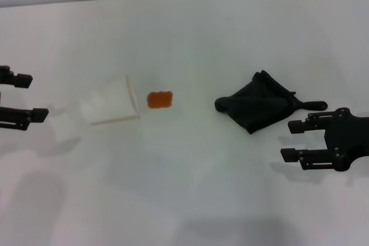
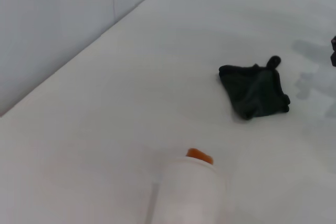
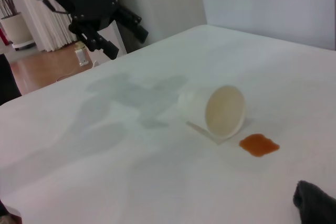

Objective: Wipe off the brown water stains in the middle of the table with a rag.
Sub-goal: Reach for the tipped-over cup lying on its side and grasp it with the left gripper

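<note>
Lying crumpled on the table (image 1: 190,200), the rag (image 1: 260,102) is flanked by the spread-fingered right gripper (image 1: 291,140), presumably for pickup; the brown water stains (image 1: 159,99) sit mid-table beside a tipped cup (image 1: 112,105), left gripper (image 1: 31,97) moving, fingers apart

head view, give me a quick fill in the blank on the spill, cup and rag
1. The cup lies on its ____.
2. The stain sits between the cup and the ____.
3. The rag lies nearest the ____ gripper.
4. The left gripper has its fingers ____ and holds nothing.

Missing words: side; rag; right; open
</note>
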Tool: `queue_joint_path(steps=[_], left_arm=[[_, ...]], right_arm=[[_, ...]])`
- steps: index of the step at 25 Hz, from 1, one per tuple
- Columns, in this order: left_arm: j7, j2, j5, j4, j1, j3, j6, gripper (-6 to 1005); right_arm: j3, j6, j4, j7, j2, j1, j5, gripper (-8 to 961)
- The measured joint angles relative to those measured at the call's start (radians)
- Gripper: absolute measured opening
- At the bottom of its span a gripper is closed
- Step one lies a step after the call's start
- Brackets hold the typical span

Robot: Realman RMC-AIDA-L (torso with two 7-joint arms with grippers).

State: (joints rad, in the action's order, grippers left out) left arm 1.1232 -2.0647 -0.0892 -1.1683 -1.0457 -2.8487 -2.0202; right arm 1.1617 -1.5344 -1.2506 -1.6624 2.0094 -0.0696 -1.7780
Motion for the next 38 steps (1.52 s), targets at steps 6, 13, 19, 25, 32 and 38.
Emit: queue_joint_path(steps=[6,13,19,25,32,38], left_arm=[[-0.027,-0.002,-0.062,0.013,-0.054,0.0,0.057,799],[-0.061,-0.008,-0.077,0.051,-0.069,0.0,0.125,799],[-0.08,-0.008,-0.098,0.155,-0.068,0.0,0.221,799],[-0.084,-0.009,-0.126,0.265,-0.068,0.0,0.33,799],[-0.097,-0.009,-0.133,0.308,-0.082,0.0,0.401,799],[-0.116,-0.01,-0.138,0.382,-0.094,0.0,0.474,799]], right_arm=[[0.008,0.007,0.005,-0.005,0.0,-0.011,0.001,635],[0.02,0.007,0.005,-0.023,0.002,-0.022,0.003,635],[0.033,0.007,-0.002,-0.038,0.002,-0.026,0.003,635],[0.046,0.007,-0.005,-0.04,0.002,-0.035,0.003,635],[0.055,0.008,-0.006,-0.048,0.002,-0.044,0.003,635],[0.056,0.015,-0.006,-0.053,0.002,-0.046,0.003,635]])
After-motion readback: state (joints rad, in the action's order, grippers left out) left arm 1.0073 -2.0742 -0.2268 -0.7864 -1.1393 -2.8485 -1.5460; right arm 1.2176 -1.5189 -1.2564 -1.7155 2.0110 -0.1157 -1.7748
